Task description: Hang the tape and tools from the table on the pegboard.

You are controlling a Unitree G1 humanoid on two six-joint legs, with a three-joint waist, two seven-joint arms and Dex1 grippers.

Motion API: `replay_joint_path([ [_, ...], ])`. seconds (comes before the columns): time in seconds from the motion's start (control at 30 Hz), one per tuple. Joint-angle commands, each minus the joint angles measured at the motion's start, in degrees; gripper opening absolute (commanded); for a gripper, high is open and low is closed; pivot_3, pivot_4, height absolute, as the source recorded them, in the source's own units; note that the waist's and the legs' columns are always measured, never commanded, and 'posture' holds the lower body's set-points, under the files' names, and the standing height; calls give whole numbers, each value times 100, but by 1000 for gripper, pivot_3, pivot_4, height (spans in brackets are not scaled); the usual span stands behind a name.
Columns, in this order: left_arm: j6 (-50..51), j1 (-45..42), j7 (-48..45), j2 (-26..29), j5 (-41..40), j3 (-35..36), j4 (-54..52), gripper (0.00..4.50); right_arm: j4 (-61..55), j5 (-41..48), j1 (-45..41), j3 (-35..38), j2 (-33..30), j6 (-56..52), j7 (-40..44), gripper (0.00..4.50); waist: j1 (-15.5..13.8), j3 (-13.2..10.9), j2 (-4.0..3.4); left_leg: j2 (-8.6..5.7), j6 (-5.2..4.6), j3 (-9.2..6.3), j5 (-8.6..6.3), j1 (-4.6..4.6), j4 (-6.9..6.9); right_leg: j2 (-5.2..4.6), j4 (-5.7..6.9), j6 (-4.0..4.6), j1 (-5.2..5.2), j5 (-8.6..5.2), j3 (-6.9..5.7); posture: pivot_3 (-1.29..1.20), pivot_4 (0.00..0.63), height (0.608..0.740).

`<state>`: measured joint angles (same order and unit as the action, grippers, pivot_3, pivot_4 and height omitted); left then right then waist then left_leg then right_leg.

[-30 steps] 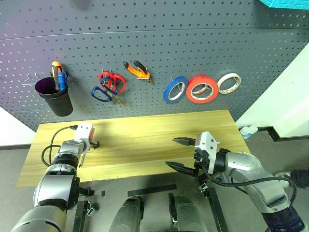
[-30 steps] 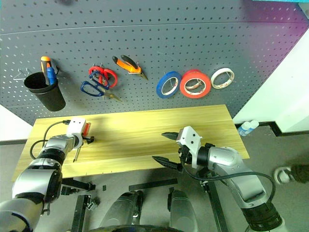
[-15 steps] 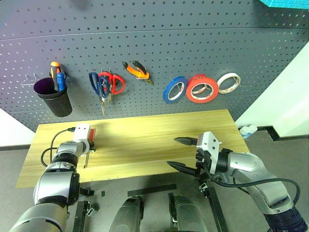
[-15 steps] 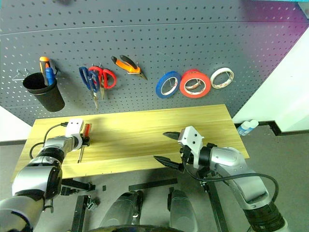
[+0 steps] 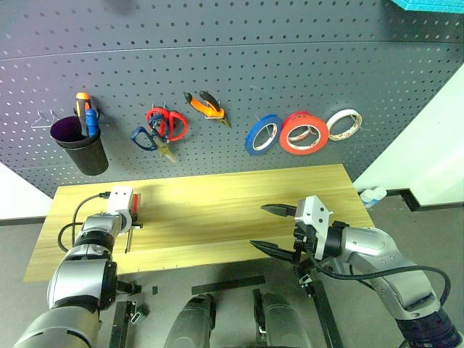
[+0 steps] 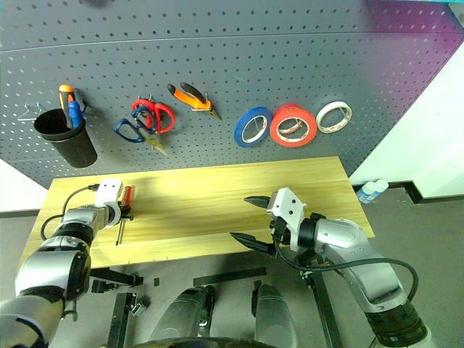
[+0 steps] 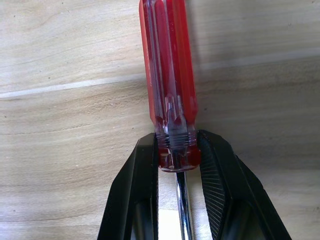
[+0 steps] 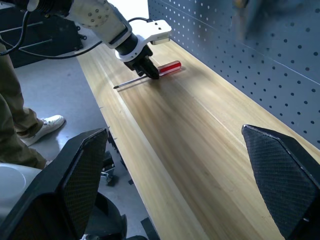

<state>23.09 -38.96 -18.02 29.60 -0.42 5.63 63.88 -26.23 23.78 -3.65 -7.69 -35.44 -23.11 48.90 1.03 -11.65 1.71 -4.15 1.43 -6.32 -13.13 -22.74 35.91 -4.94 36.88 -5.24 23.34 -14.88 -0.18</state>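
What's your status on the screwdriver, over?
Left tool shut on screwdriver, which lies flat on table. Right tool open, empty, above front edge. Nothing around the screwdriver.

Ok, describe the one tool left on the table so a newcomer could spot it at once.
Start at the light wood table below the grey pegboard and go to its left end. The screwdriver lies flat there, the left claw shut on it where handle meets shaft. It has a clear red handle and a thin metal shaft.

No text, label, brand, number or sign can be read on anything.
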Motion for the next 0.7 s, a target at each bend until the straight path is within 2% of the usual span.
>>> replay_joint_path([
  [0.03, -168, 517, -333, 200, 24, -84, -1005, 781, -174, 126, -103, 173, 8, 82, 42, 4500, 4, 0, 0, 0, -1, 0, -1, -8, 0, -1, -2, 0, 7, 0, 1, -66, 196, 740],
  [0.2, -151, 1566, -865, 308, -251, 35, -2884, 781, -4, 94, -213, 159, 45, 158, 121, 4500, -29, 0, 0, -1, -1, -1, 0, -68, 10, -5, 0, 6, 64, 4, 2, -40, 188, 740],
  [0.37, -286, 2542, -1416, 345, -663, 204, -4570, 781, 191, 76, -405, 123, 108, 256, 252, 4500, -56, 0, -1, -2, -3, -3, -1, -73, 7, -10, -3, 9, 67, 3, 3, -14, 175, 740],
  [0.53, -493, 3143, -1731, 399, -1018, 473, -5478, 781, 365, 71, -582, 93, 156, 353, 383, 4500, -44, 1, -4, -2, -3, -2, -1, -73, 4, -10, -9, 11, 67, 3, 3, 9, 164, 740],
  [0.7, -758, 3387, -2113, 349, -1587, 828, -6140, 781, 502, 48, -681, 68, 191, 436, 484, 4500, -76, 2, -4, -2, -3, -3, -1, -74, 2, -8, -12, 11, 68, 4, 1, 20, 157, 740],
])
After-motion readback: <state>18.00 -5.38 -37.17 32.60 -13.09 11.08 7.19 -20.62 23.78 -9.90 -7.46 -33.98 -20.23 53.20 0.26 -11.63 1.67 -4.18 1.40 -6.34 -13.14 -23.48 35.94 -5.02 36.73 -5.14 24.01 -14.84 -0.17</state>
